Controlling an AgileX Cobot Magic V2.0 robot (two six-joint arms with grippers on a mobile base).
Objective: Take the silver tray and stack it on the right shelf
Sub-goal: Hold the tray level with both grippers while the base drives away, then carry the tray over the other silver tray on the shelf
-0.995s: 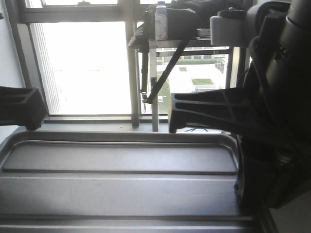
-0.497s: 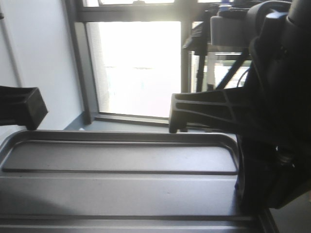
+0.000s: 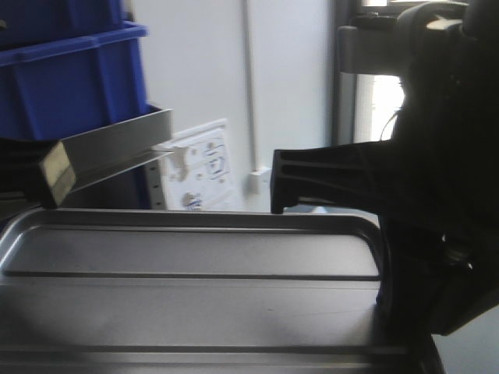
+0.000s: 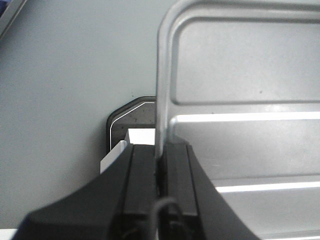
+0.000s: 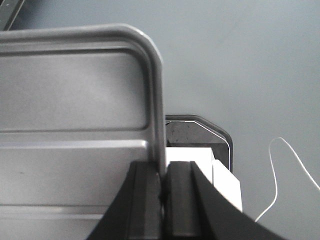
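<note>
**Silver tray pinched at both short ends**

I hold the silver tray (image 3: 195, 304) between my two arms, and it fills the lower half of the front view. It lies flat, its far rim runs across the middle of the frame, and its two lengthwise ridges show on the bottom.

In the left wrist view, my left gripper (image 4: 161, 155) sits at the bottom centre. Its black fingers are pressed together on the tray's raised rim, one inside the tray and one outside.

My right gripper (image 5: 162, 172) does the same at the bottom centre of its own view, with the rim clamped between its two fingers just below the rounded corner.

Both wrist views show grey floor (image 4: 60, 75) under the tray and a dark plate (image 4: 132, 117) with rounded corners. A thin white cable (image 5: 295, 165) curls at the right edge of the right wrist view.

In the upper left of the front view, blue bins (image 3: 74, 78) stand stacked. A square steel beam (image 3: 109, 152) juts out below them, slanting down to the left above the tray's far left corner. It may be part of a rack, but I cannot tell from here. A white wall (image 3: 288, 78) fills the centre background.
</note>
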